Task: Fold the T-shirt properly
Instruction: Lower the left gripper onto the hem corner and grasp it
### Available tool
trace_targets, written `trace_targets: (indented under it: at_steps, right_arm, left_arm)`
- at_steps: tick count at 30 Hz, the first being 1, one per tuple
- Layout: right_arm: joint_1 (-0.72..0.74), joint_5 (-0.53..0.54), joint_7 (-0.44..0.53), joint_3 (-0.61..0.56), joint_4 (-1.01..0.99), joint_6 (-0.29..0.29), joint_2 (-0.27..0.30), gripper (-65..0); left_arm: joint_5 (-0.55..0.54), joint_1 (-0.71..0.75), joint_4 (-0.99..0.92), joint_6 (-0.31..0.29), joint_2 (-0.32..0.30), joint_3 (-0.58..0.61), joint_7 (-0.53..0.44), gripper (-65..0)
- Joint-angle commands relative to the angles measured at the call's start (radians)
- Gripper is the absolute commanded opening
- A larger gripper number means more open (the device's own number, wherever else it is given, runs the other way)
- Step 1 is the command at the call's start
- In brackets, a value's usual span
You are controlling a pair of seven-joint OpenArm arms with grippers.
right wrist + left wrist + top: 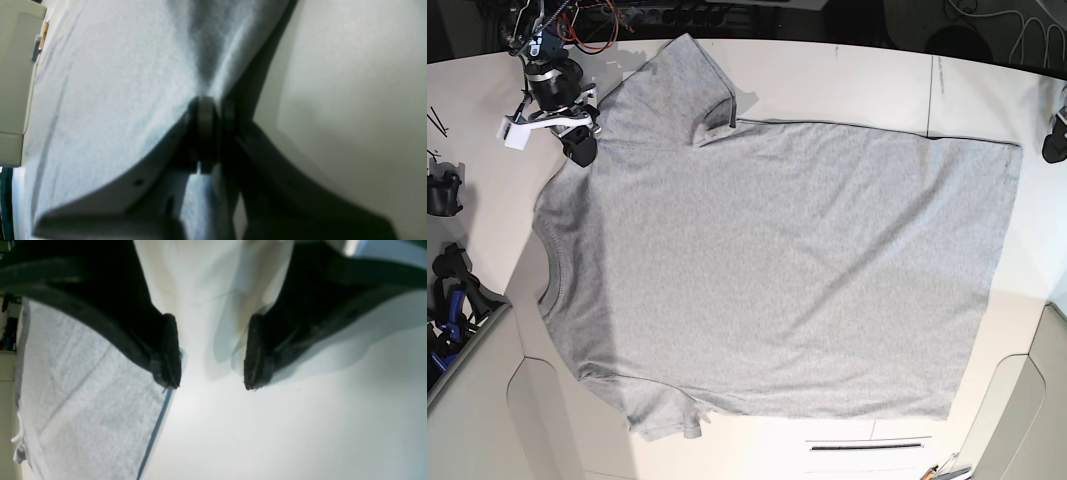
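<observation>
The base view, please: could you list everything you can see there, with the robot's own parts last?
T-shirt: one, light heather grey, spread flat with the plain side up, collar toward the view's left.
Table: one, white, under the shirt.
Cables: several, red and black, top left.
Dark tools: a few, black and blue, left edge.
Right end effector: one, black, shut on the T-shirt near the upper shoulder.
Left end effector: one, black, open beside the shirt's hem corner.
</observation>
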Motion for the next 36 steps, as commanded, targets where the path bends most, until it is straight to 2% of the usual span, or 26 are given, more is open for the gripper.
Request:
trace_targets:
  at_steps: [1, 7, 13, 19, 36]
  right_arm:
    - [-0.009, -0.018, -0.033, 0.0, 0.002, -0.015, -0.003, -65.0]
    - [-0.008, -0.018, -0.034, -0.001, 0.002, -0.015, -0.016, -65.0]
    - [-0.009, -0.019, -0.034, -0.001, 0.002, -0.015, -0.026, -65.0]
    - [-0.009, -0.022, -0.034, -0.001, 0.002, -0.015, -0.025, -65.0]
    - [-0.008, -0.022, -0.033, -0.001, 0.002, -0.015, -0.025, -65.0]
  left_arm:
    - [-0.004, -0.007, 0.01, -0.008, -0.022, 0.01, -0.005, -31.0]
    - [0.048, -0.085, -0.042, 0.009, -0.022, 0.125, -0.01, -31.0]
    - [0.05, -0.106, -0.068, 0.012, -0.022, 0.205, 0.024, -31.0]
    - [0.024, -0.1, -0.064, 0.009, -0.023, 0.209, 0.156, -31.0]
    - [0.002, -0.059, 0.013, -0.002, -0.022, 0.209, 0.182, -31.0]
